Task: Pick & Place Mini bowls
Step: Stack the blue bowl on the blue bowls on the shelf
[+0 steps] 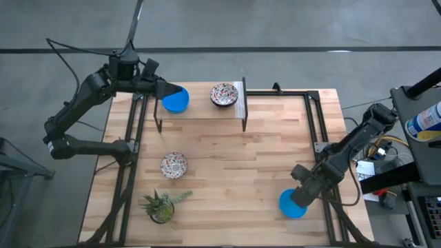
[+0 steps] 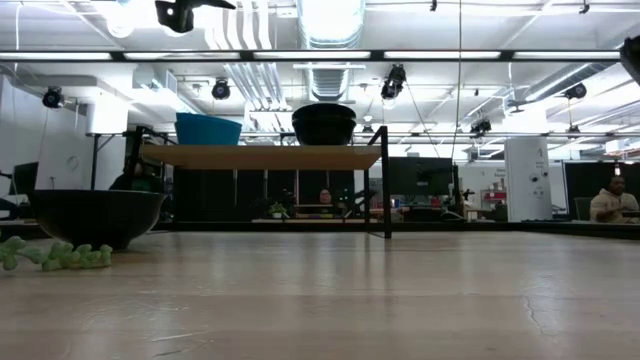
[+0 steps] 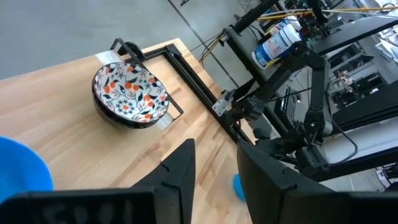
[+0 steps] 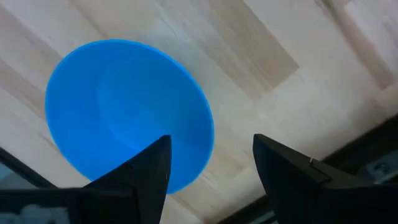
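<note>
Two bowls stand on a small raised wooden shelf at the far side: a blue bowl and a patterned bowl. My left gripper hovers open just beside the blue bowl, which lies off to one side of its fingers, with the patterned bowl beyond. A second patterned bowl rests on the table. My right gripper is open above a second blue bowl near the table's near right corner, one finger over its hollow and one outside its rim.
A small green potted plant stands near the near left edge, close to the patterned bowl on the table. Black frame rails run along the table's sides. The middle of the wooden tabletop is bare. Equipment stands beyond the right edge.
</note>
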### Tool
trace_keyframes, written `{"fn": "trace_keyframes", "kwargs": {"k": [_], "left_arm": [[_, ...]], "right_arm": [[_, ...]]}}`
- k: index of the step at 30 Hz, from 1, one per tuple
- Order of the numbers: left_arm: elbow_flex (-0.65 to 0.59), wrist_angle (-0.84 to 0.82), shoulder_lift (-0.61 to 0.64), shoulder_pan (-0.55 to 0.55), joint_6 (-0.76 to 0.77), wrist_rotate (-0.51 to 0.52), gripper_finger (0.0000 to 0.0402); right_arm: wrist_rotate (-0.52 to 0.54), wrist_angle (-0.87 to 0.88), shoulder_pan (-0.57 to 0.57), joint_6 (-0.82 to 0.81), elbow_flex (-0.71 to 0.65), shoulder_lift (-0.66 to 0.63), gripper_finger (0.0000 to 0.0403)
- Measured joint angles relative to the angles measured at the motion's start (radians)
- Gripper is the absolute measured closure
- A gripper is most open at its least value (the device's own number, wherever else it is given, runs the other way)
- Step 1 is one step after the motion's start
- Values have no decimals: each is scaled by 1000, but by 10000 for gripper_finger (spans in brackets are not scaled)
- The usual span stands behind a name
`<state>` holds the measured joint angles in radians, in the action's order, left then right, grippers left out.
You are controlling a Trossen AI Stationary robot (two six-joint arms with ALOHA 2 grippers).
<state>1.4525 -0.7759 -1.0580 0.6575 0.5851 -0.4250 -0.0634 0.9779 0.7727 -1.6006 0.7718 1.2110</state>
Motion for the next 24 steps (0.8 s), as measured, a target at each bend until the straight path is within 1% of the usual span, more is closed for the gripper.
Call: {"fn": "trace_keyframes", "kwargs": {"k": [4, 9, 11, 15, 19, 21, 24], "left_arm": [[0, 0, -5, 0, 10, 6, 291], [0, -1, -13, -1, 12, 6, 291], [0, -1, -16, -1, 15, 6, 291], [0, -1, -18, -2, 25, 5, 291], [0, -2, -19, -7, 29, 4, 291], [0, -2, -18, -7, 37, 3, 291], [0, -2, -19, -8, 39, 3, 291]], "right_arm": [[-1, -83, 0, -48, -48, 0, 180], [-6, -103, 0, -130, -111, 0, 180], [-14, -117, 0, -140, -134, 0, 180], [-26, -199, 0, -153, -171, 0, 188], [-45, -291, 0, -181, -207, 0, 221], [-46, -310, 0, -210, -219, 1, 250], [-50, -318, 0, -233, -220, 1, 305]]}}
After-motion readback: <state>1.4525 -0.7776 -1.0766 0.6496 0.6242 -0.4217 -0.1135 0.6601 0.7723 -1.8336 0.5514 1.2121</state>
